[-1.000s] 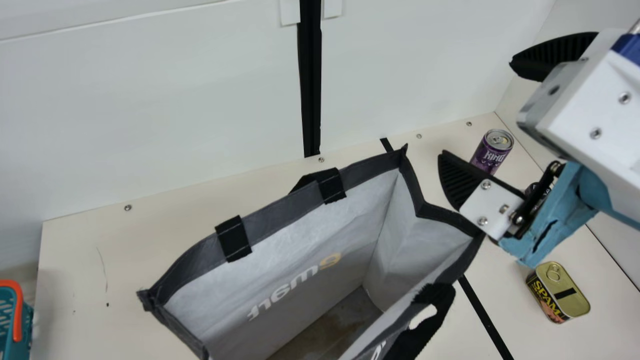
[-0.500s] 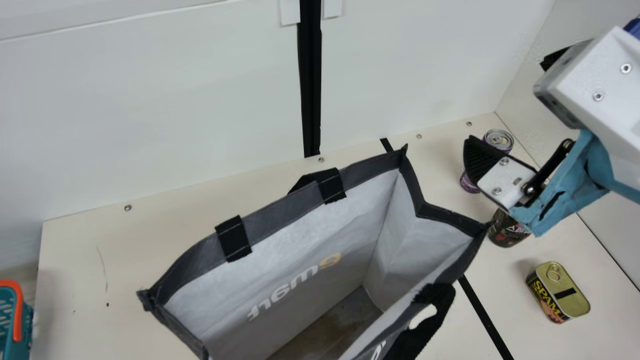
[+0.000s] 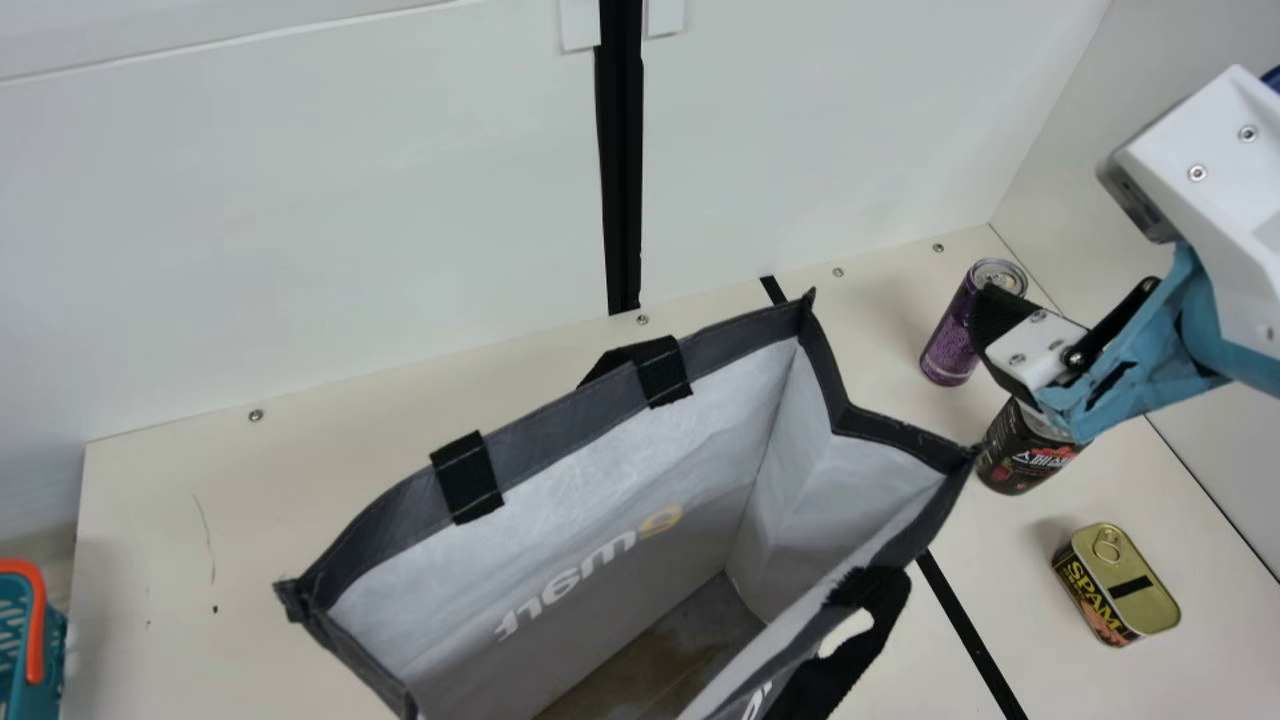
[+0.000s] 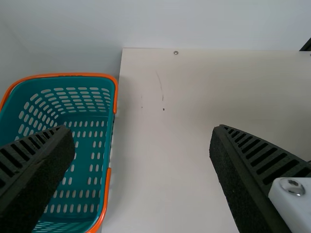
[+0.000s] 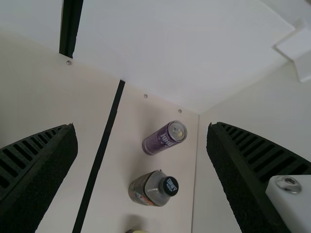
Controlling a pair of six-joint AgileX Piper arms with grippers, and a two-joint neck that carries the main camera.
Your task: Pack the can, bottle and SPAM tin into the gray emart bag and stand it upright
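Note:
My right gripper point(image 3: 1010, 335) hangs above the table's right part in the main view, one finger in front of the purple can point(image 3: 950, 340) and the bottle point(image 3: 1028, 455). Nothing is between the spread fingers of the right gripper point(image 5: 142, 141) in its wrist view, where the upright can point(image 5: 163, 138) and black-capped bottle point(image 5: 151, 188) stand beyond them. The SPAM tin point(image 3: 1125, 585) rests nearer the front. The gray bag point(image 3: 570, 440) stands upright and open-topped, its visible inside holding nothing. My left gripper point(image 4: 142, 145) is open over bare table, in its wrist view.
A teal basket with an orange rim point(image 4: 109, 141) sits at the table's left edge, partly in view also in the main view point(image 3: 30, 640). White walls close off the back and right side. A black strip point(image 3: 970, 635) crosses the table right of the bag.
The right gripper has moved right, away from the bag's right corner, uncovering the bottle and more of the can. The bag, can, bottle and tin have stayed put.

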